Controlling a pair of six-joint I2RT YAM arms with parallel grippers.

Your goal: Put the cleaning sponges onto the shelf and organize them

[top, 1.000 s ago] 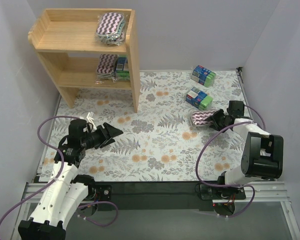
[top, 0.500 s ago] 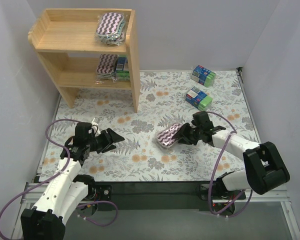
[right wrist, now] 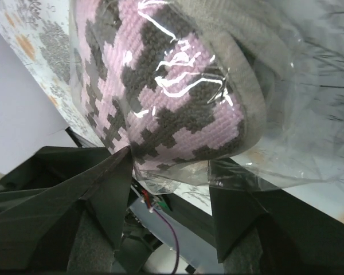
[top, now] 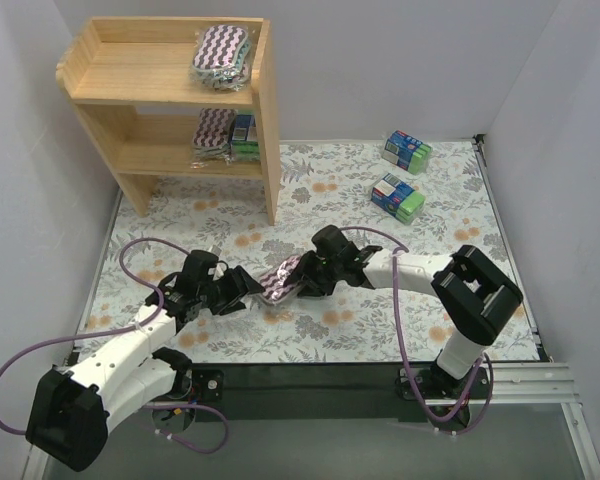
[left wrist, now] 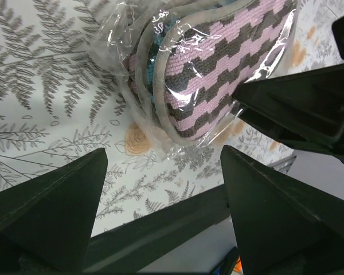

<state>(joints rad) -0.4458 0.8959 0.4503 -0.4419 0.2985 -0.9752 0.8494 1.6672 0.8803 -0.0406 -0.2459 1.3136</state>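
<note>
My right gripper is shut on an oval pink-and-dark-grey zigzag sponge in clear wrap and holds it over the middle of the mat. In the right wrist view the sponge sits between the fingers of that gripper. My left gripper is open, just left of the sponge, pointing at it. In the left wrist view the sponge lies just ahead of the open gripper. The wooden shelf stands far left. It holds one zigzag sponge on top, another and a blue-green pack on the lower tier.
Two blue-green packs lie on the floral mat at the far right. White walls close in on the left, back and right. The black table edge runs along the front.
My right arm has carried the zigzag sponge from the right side leftward to the middle of the mat. My left gripper has moved right and forward to meet it, staying open.
</note>
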